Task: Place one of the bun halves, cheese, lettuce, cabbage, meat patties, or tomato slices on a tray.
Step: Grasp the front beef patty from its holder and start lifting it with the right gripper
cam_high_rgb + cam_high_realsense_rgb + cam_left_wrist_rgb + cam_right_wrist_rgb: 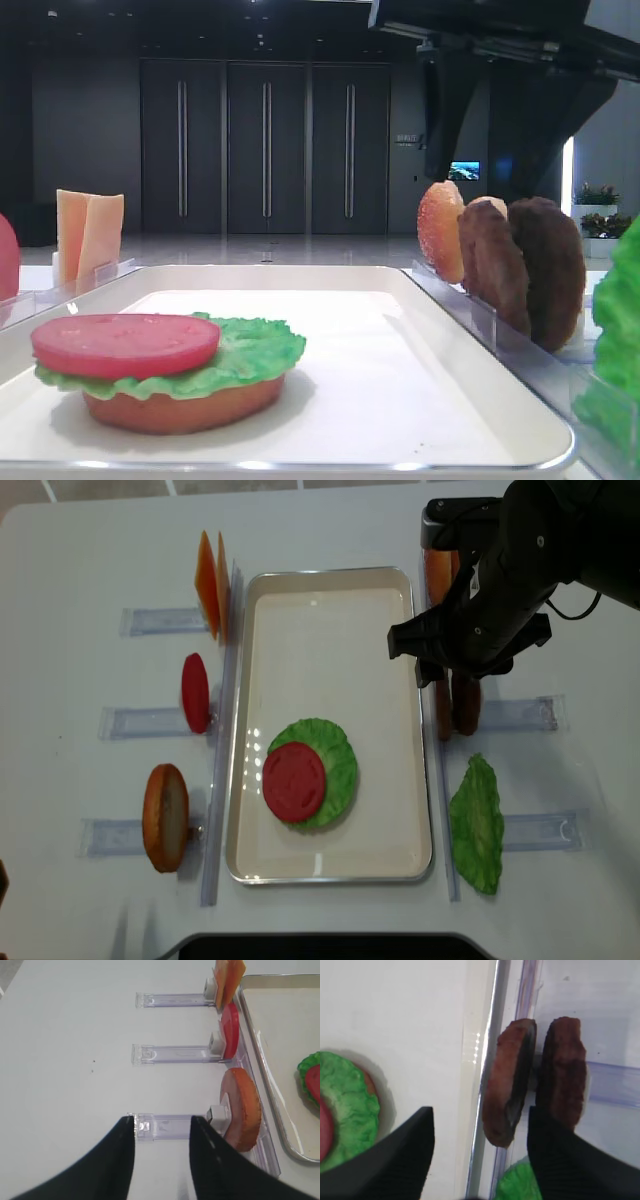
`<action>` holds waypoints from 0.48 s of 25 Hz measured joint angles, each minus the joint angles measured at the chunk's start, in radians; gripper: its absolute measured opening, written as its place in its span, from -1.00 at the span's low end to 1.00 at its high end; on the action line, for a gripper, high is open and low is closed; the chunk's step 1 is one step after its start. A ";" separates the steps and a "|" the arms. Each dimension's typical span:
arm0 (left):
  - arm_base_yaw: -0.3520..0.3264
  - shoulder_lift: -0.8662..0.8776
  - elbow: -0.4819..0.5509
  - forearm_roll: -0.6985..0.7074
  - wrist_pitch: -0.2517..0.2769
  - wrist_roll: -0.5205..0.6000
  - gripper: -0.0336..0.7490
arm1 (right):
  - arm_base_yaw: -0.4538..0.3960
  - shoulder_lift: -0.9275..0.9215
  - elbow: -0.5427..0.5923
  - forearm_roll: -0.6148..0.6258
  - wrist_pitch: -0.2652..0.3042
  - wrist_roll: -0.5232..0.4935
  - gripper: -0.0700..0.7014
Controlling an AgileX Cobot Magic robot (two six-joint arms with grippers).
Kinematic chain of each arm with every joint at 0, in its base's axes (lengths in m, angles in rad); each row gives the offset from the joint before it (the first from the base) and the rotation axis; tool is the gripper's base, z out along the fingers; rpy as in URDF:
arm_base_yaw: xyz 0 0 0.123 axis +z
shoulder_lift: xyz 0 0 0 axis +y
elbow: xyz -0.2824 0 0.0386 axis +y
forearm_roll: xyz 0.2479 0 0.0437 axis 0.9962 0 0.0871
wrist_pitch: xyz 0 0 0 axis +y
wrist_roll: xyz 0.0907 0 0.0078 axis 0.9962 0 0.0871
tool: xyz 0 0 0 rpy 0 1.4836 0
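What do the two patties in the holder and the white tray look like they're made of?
The meat patties look like molded foam or soft plastic: matte, grainy brown faces with a uniform dark rim, though the look leaves the exact material open. The tray appears to be glossy white plastic or enamelled metal; its rim catches a bright reflection.

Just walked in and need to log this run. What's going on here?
A two-armed robot is building a burger on the white tray. A bun base, lettuce and a tomato slice are already stacked there. The right tool hangs open over the two meat patties standing on edge in their holder beside the tray, one finger on each side of the nearer patty, not yet gripping. The left tool is open and empty near the spare bun half.
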 joint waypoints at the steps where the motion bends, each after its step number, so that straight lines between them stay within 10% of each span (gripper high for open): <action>1: 0.000 0.000 0.000 0.000 0.000 0.000 -0.19 | 0.000 0.000 0.000 0.004 -0.002 -0.001 0.21; 12: 0.000 0.000 0.000 0.000 0.000 0.000 -0.19 | 0.000 0.000 0.000 0.006 -0.042 -0.024 0.21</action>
